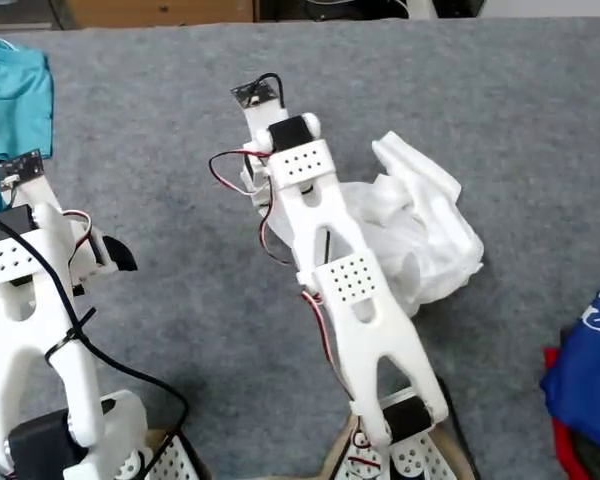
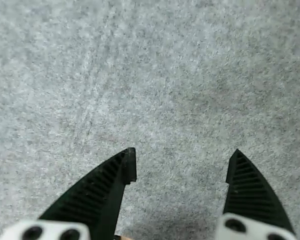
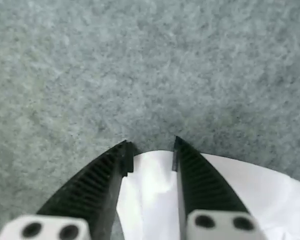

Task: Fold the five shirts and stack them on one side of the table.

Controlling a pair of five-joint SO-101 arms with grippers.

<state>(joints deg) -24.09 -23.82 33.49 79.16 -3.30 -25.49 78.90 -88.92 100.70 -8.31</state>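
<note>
Where the high camera looks down on the grey surface [image 1: 480, 80], a crumpled white shirt [image 1: 430, 230] lies unfolded right of centre, with the right arm [image 1: 350, 280] stretched over its left edge toward the far side. The left arm [image 1: 20, 270] stands at the near left, well apart from that shirt. A teal shirt [image 1: 15, 95] lies bunched at the far left edge, and a blue shirt [image 1: 590, 365] sits at the near right edge on top of a red garment [image 1: 555, 400]. From the left wrist, the left pincer [image 2: 184, 151] is released: its two black ribbed fingers [image 2: 110, 190] are spread wide over bare grey surface, touching nothing. From the right wrist, the right pincer [image 3: 151, 143] is part open at the edge of the white shirt [image 3: 150, 195]. The fabric runs between the narrowly set fingers [image 3: 200, 185] and out beside them, and its rim ends just at the fingertips, with bare surface beyond.
</note>
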